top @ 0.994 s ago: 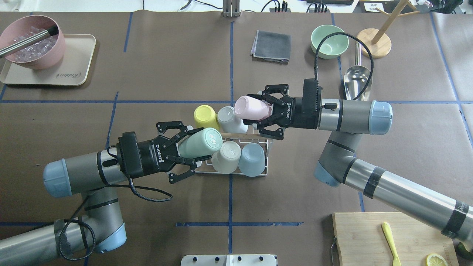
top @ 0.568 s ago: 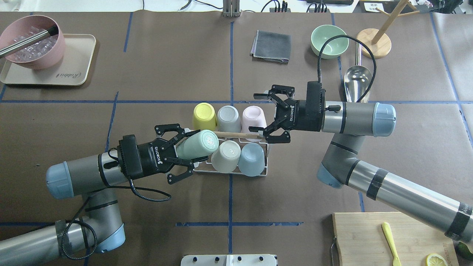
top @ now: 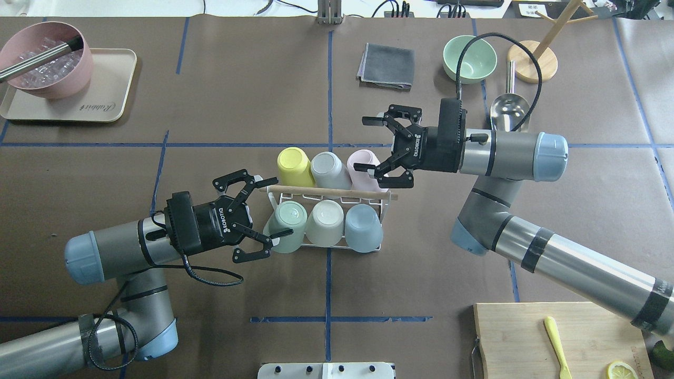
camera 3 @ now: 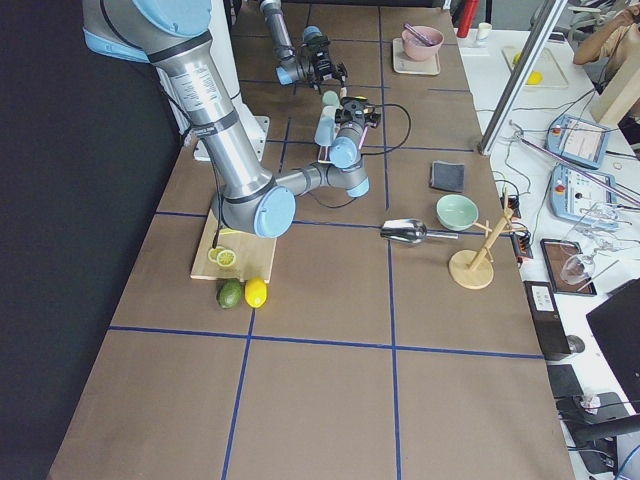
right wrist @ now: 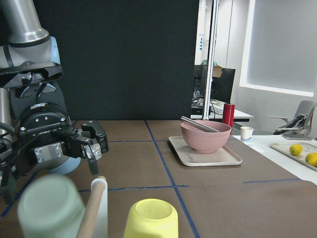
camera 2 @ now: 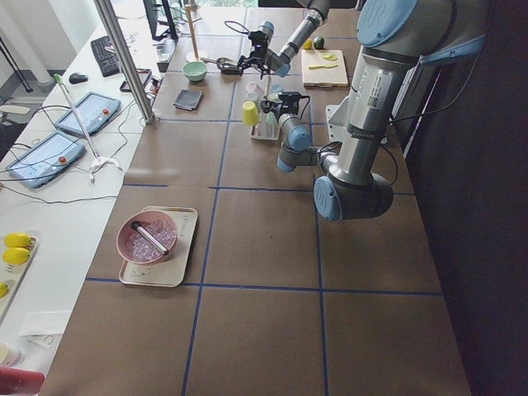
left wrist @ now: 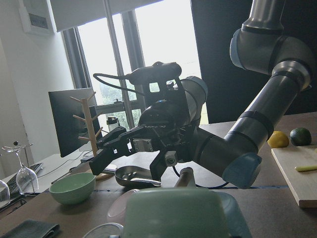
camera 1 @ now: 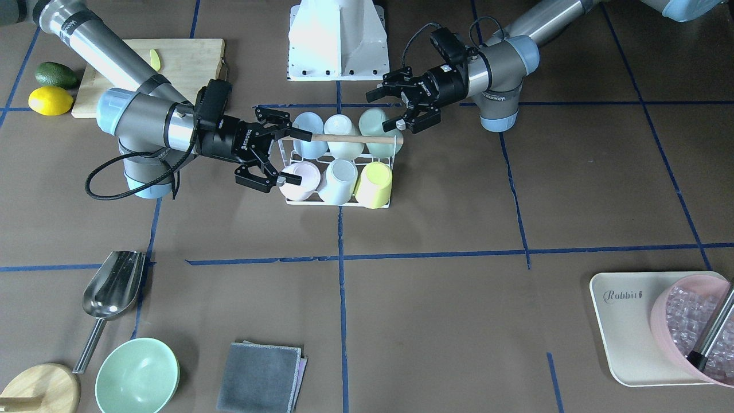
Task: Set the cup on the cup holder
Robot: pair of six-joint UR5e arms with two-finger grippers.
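The cup holder point(top: 326, 191), a white wire rack with a wooden rod handle, stands mid-table with several cups upside down on it. The mint cup point(top: 287, 218) sits at the near left corner and the pink cup point(top: 363, 164) at the far right corner. My left gripper point(top: 266, 216) is open just left of the mint cup, fingers either side of it and apart from it. My right gripper point(top: 368, 148) is open beside the pink cup and holds nothing. In the front view, the cup holder point(camera 1: 355, 139) lies between the left gripper point(camera 1: 385, 110) and the right gripper point(camera 1: 287, 158).
A pink bowl point(top: 47, 60) of ice sits on a beige tray point(top: 113, 84) at the far left. A grey cloth point(top: 386, 66), green bowl point(top: 469, 58), metal scoop point(top: 508, 110) and wooden stand point(top: 537, 60) lie far right. A cutting board point(top: 526, 337) is near right.
The left gripper opened, leaving the mint cup upside down on the rack, and drew back a little. The right gripper released the pink cup onto the rack and opened wide.
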